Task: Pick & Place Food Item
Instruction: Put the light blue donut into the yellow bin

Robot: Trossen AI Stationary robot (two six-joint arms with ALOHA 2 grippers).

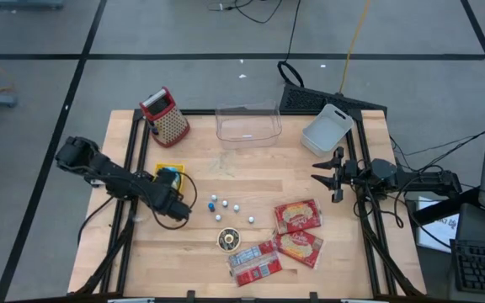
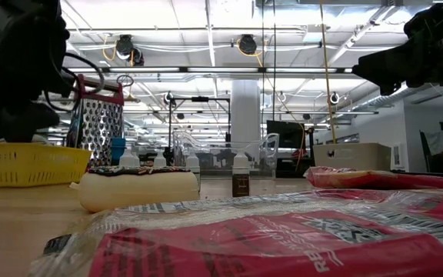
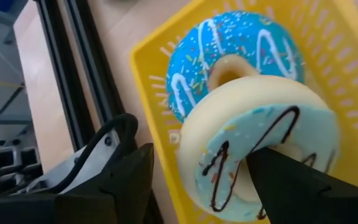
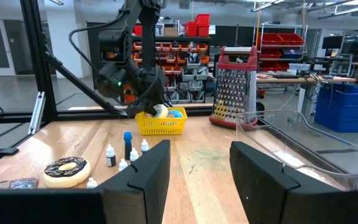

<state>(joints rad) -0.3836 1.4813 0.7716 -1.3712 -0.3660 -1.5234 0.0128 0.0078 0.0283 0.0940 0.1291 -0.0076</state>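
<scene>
A yellow basket (image 3: 151,99) near the table's left edge holds two donuts. One has blue icing and sprinkles (image 3: 260,37). A cream donut with pale-blue icing and a chocolate drizzle (image 3: 241,118) leans tilted on it. My left gripper (image 3: 197,152) hangs open over the basket (image 1: 175,171), slanting down. One finger stands outside the basket's rim, the other in front of the cream donut. My right gripper (image 4: 197,180) waits open at the table's right edge (image 1: 327,172), nothing between its fingers. My left gripper has one finger (image 3: 291,186) lying over the cream donut's iced face, its tip at the hole's edge (image 3: 257,146). I cannot tell whether it touches the donut. The other finger (image 3: 126,180) stands clear, outside the basket. The donut rests in the basket.
A chocolate-iced donut (image 1: 228,240) and several small bottles (image 1: 222,207) lie mid-table. Three red packets (image 1: 297,216) lie toward the near right. A box grater (image 1: 167,115), a clear tub (image 1: 247,124) and a white bin (image 1: 327,130) stand along the far edge.
</scene>
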